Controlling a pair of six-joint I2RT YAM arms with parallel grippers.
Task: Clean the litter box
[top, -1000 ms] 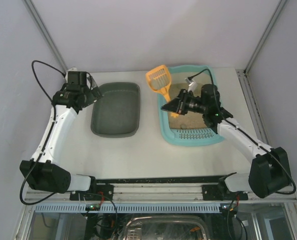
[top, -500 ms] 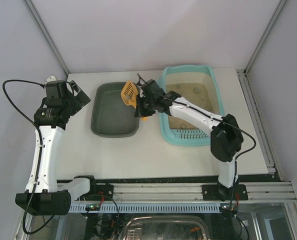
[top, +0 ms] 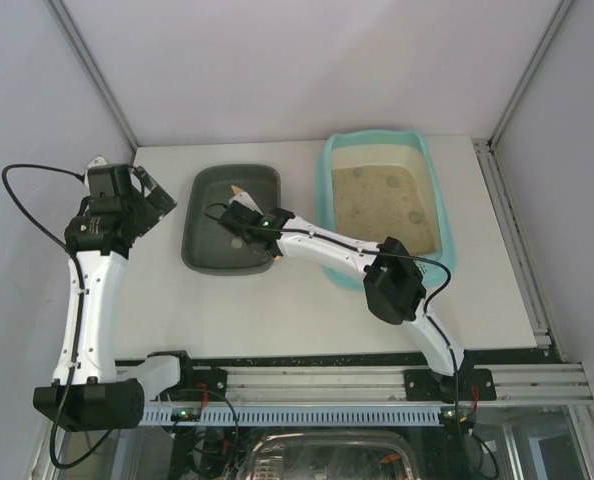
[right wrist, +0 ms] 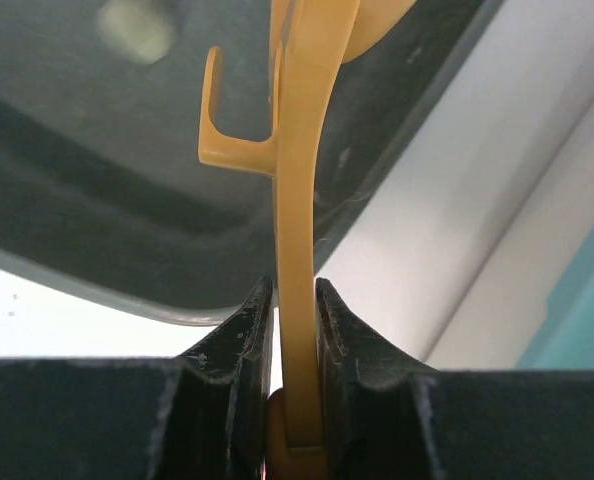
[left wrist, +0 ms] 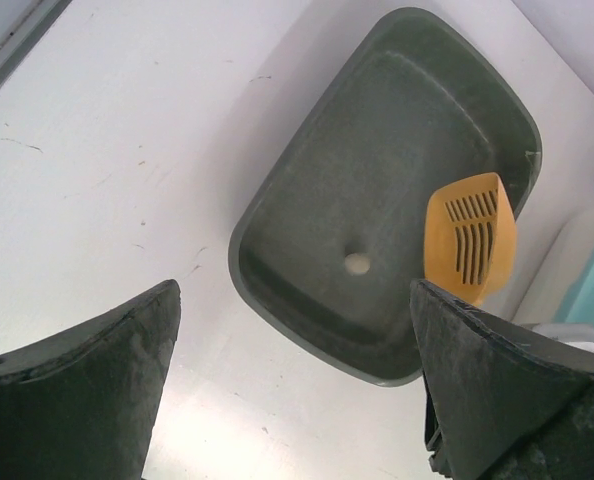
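Orange slotted plastic scoop (left wrist: 469, 238), seen from the left wrist over the side of the dark grey-green rectangular plastic tub (left wrist: 397, 150) that faces the litter box. The right gripper (right wrist: 295, 300) is clamped on the scoop's flat handle, which runs edge-on between the two fingers with its hook end out over the tub. A single pale, rounded clump (left wrist: 357, 263) lies on the tub floor, apart from the scoop.

The large light-teal rectangular plastic litter box (top: 375, 135) sits on the right half of the white table (top: 277, 310), just beside the tub and to its right. Beige sandy litter covers its floor, with a few darker spots. The right arm crosses its near left corner and hides that part of the rim.

The left gripper (top: 155, 198) hovers over bare table to the left of the tub, its jaws spread wide and holding nothing.
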